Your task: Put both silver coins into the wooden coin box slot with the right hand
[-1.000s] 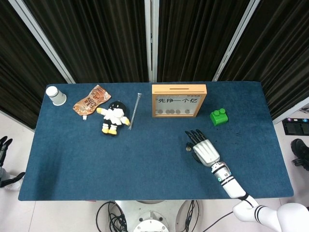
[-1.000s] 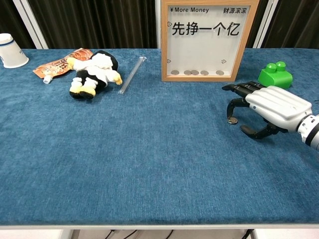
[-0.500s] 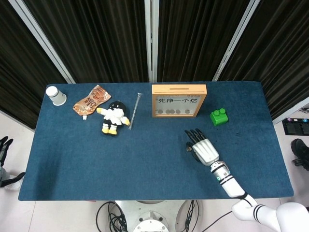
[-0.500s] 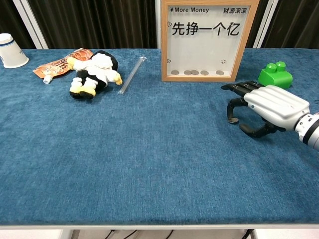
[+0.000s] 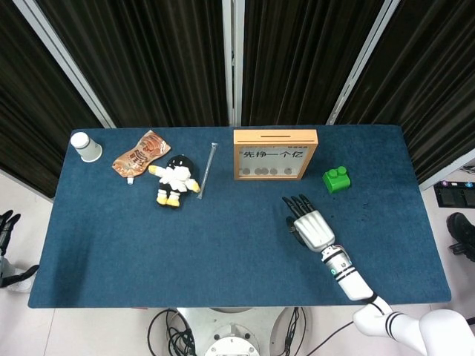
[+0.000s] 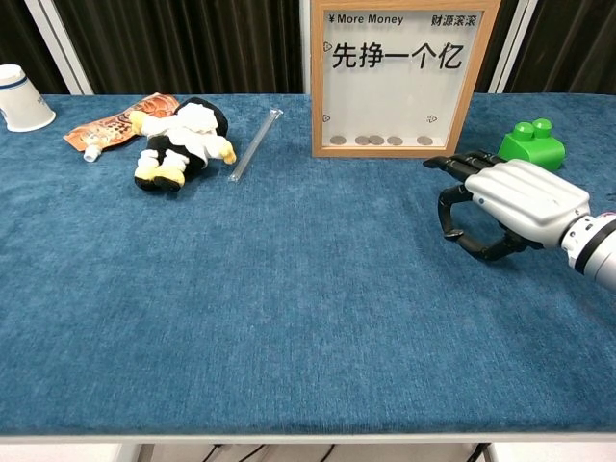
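The wooden coin box [image 5: 275, 155] [image 6: 399, 79] stands upright at the back middle of the table, with its slot [image 5: 275, 134] on the top edge and several coins lying behind its glass. My right hand [image 5: 308, 226] [image 6: 510, 197] rests palm down in front of the box and to its right. Its thumb and index fingertip [image 6: 449, 229] meet down at the cloth, pinching a silver coin. The finger hides that coin in the head view only. My left hand [image 5: 7, 225] hangs off the table's left side, holding nothing.
A green toy block [image 5: 336, 179] [image 6: 532, 142] sits just beyond the right hand. At the left lie a plush doll [image 5: 174, 180] [image 6: 181, 141], a clear tube [image 5: 208, 169] [image 6: 252, 144], a snack pouch [image 5: 139, 153] and a white cup [image 5: 87, 146].
The right hand has slid a little toward the box and to the left. Its curled fingertip and thumb now pinch the silver coin that showed beside it before.
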### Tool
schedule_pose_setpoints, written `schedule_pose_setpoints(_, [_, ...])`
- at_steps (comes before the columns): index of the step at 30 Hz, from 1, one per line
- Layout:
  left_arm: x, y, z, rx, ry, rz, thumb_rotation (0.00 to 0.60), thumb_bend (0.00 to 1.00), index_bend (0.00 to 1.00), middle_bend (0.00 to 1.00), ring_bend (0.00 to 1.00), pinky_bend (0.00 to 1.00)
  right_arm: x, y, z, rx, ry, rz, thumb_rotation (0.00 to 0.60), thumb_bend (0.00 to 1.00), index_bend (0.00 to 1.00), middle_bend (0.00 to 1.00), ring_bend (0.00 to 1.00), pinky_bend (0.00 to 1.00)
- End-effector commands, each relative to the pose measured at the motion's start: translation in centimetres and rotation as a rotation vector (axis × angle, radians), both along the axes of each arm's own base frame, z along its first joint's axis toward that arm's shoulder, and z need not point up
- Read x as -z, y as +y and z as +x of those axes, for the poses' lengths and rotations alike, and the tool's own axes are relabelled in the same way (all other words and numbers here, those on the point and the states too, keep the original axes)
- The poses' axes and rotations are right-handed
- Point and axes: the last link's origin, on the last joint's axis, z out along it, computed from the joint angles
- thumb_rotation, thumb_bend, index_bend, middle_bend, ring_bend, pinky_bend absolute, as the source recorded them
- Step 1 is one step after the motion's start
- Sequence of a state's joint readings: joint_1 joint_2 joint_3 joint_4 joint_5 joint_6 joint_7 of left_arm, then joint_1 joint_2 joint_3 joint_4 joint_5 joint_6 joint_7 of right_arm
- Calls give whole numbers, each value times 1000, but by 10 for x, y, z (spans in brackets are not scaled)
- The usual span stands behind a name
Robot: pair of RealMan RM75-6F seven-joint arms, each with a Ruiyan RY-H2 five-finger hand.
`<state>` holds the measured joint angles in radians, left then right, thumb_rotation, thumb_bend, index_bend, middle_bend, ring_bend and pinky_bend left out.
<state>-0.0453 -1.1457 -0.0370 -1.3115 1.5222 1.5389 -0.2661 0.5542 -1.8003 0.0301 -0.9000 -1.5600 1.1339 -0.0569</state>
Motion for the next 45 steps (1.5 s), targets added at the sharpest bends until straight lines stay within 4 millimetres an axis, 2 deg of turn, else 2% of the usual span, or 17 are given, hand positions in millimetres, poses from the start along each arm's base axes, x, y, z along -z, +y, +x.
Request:
schedule_pose_setpoints(1, [0, 0, -1, -1, -3, 0, 600, 68, 54, 0, 0, 0, 0, -1, 1, -4, 0, -1, 600, 327, 488, 39, 0, 0])
schedule_pose_setpoints(11, [0, 1, -1, 2, -5, 1, 600, 68, 54, 0, 0, 0, 0, -1, 5, -17, -10, 8, 600, 327, 397, 38, 0, 0])
schedule_pose_setpoints(18, [0, 1, 0, 8, -9, 1, 600, 69, 54, 0, 0, 0, -1, 0, 6, -31, -22, 7, 600, 327, 391, 40, 0, 0])
schedule_pose_setpoints(31, [1, 0, 1, 7, -15, -8, 600, 68, 54, 0, 0, 0, 0, -1, 5, -26, -17, 0, 600, 327, 533, 51, 0, 0])
schedule_pose_setpoints(45, [0, -1, 1, 7, -16, -7, 600, 68, 54, 0, 0, 0, -2, -3, 10, -30, -47, -10, 600, 354, 621, 71, 0, 0])
